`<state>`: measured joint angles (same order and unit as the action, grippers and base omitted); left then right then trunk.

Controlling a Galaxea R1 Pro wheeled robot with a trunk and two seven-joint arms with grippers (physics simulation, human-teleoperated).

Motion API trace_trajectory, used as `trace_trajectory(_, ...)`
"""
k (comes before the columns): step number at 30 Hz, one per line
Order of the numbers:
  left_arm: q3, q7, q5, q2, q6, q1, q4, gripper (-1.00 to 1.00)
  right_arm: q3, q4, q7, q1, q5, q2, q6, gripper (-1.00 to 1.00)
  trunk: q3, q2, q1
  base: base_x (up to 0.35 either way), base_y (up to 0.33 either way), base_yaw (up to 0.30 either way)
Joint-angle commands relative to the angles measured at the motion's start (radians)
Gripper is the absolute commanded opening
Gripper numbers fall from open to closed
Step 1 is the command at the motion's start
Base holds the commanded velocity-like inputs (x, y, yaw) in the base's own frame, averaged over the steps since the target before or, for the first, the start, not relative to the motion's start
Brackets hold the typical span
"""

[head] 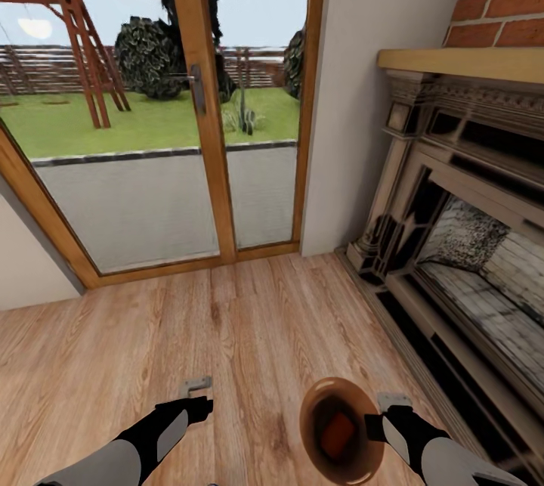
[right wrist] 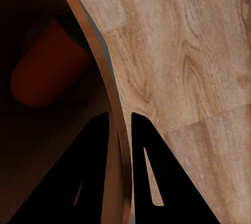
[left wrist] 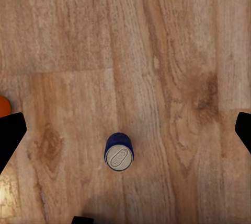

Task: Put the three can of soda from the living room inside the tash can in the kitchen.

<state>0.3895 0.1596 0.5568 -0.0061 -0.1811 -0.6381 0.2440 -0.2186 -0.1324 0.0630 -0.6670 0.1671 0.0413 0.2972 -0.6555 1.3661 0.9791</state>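
Observation:
A blue can of soda (left wrist: 119,152) stands upright on the wood floor, silver top facing the left wrist camera. My left gripper (left wrist: 125,130) hangs open above it, its dark fingertips (left wrist: 10,135) spread far to either side. In the head view the left gripper (head: 198,395) is low over the floor. My right gripper (right wrist: 119,117) is shut on the rim of the tash can (right wrist: 31,172), one finger inside and one outside. The tash can (head: 313,403) is tilted toward the camera, and an orange can of soda (head: 338,433) lies inside it (right wrist: 47,70).
This is the living room. Wood-framed glass doors (head: 200,93) fill the wall ahead. A brick fireplace (head: 461,244) with a raised hearth runs along the right. An orange sliver (left wrist: 2,106) shows at the edge of the left wrist view; what it is I cannot tell.

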Motion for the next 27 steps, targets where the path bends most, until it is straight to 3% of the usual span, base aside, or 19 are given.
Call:
trace_trajectory(1,0.0,0.0,0.0,0.0,0.0,0.0,0.0,1.0,-0.003,-0.001,-0.005,0.0,-0.005,0.0,-0.001,-1.0,0.0,0.0,0.0,0.0,0.0,0.0)
trace_trajectory(8,-0.001,0.0,0.0,0.001,-0.001,0.0,0.0,1.0,-0.011,-0.017,-0.006,-0.001,-0.008,0.0,0.01,-1.0,0.0,0.0,0.0,0.0,0.0,0.0)
trace_trajectory(11,-0.001,0.0,0.0,0.0,-0.001,0.0,0.0,1.0,-0.012,-0.051,-0.005,-0.005,-0.009,-0.004,0.05,-1.0,0.0,0.0,0.0,0.0,0.0,0.0)
trace_trajectory(13,-0.001,0.0,0.0,0.0,-0.002,0.0,0.0,1.0,-0.012,-0.168,-0.005,-0.018,-0.012,-0.001,0.24,-1.0,0.0,0.0,0.0,0.0,0.0,0.0)
trace_trajectory(14,-0.001,0.0,0.0,0.0,-0.002,0.0,0.0,1.0,-0.013,-0.212,-0.005,-0.021,-0.013,-0.001,0.294,-1.0,0.0,0.0,0.0,0.0,0.0,0.0)
trace_trajectory(15,-0.001,0.0,0.001,0.0,-0.003,0.0,0.0,1.0,-0.014,-0.312,-0.005,-0.024,-0.014,-0.001,0.401,-1.0,0.0,0.0,0.0,0.0,0.0,0.0)
trace_trajectory(17,-0.001,-0.001,0.001,0.0,-0.006,0.0,0.0,1.0,-0.015,-0.413,-0.006,-0.026,-0.016,0.0,0.498,-1.0,0.0,0.0,0.0,0.0,0.0,0.0)
trace_trajectory(18,-0.001,-0.001,0.002,0.0,-0.009,0.0,0.0,1.0,-0.016,-0.506,-0.006,-0.027,-0.017,0.0,0.586,-1.0,0.0,0.0,0.0,0.0,0.0,0.0)
trace_trajectory(21,-0.001,-0.001,0.003,0.0,-0.013,0.0,0.0,1.0,-0.012,-0.652,-0.006,-0.027,-0.016,-0.002,0.703,-1.0,0.0,0.0,0.0,0.0,0.0,0.0)
trace_trajectory(24,-0.001,-0.004,0.004,0.0,-0.016,0.0,0.0,1.0,-0.006,-0.727,-0.005,-0.028,-0.01,-0.003,0.75,-1.0,0.0,0.0,0.0,0.0,0.0,0.0)
trace_trajectory(27,-0.002,-0.005,0.006,0.0,-0.034,0.0,0.0,1.0,-0.004,-0.761,-0.005,-0.028,-0.011,-0.001,0.75,-1.0,0.0,0.0,0.0,0.0,0.0,0.0)
